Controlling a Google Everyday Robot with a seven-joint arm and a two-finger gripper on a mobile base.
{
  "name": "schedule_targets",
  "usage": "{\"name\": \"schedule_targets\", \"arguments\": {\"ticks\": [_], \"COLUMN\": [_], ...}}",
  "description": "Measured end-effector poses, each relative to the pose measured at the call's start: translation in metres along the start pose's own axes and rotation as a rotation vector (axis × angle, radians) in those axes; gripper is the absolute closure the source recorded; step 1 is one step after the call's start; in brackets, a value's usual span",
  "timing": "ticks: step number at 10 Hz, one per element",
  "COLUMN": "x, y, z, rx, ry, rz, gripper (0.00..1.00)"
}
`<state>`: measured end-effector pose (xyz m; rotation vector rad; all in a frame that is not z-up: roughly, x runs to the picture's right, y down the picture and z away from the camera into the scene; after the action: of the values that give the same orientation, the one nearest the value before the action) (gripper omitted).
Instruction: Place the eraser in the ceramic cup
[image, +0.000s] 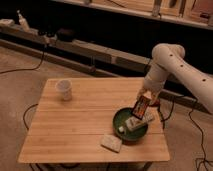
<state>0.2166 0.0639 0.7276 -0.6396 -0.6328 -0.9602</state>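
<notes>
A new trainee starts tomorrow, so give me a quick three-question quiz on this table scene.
1. True or false: the eraser is already inside the cup.
2. What is the gripper shut on? A) the cup B) the eraser C) nothing
3. Fill in: the gripper hangs just above the green ____.
Key: 1 false; 2 B; 3 bowl.

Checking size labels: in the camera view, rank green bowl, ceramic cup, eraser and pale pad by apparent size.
green bowl
ceramic cup
pale pad and eraser: too alike to rank
The pincer holds the eraser over the bowl.
</notes>
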Motion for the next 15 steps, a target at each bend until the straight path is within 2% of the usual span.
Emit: {"name": "schedule_targets", "arguments": {"ticks": [6,7,8,10,12,13,15], "x": [0.001,0.005,0.013,0.037,0.052,0.054,0.048], "y": [-0.002,-0.004,-0.017,-0.072,-0.143,-0.165,-0.21], "z": [0.0,0.0,-0.002,-0.013,-0.024,-0.027,-0.035], "rx": [-0.002,-0.009,-0.02,-0.059,-0.099,-0.097,-0.042], "ry": [0.002,0.01,0.028,0.099,0.169,0.179,0.173], "rz": [-0.004,-0.013,-0.042,-0.165,-0.329,-0.373,-0.449], "gripper": [0.83,0.83,0.83,0.83,0.83,0.83,0.83]}}
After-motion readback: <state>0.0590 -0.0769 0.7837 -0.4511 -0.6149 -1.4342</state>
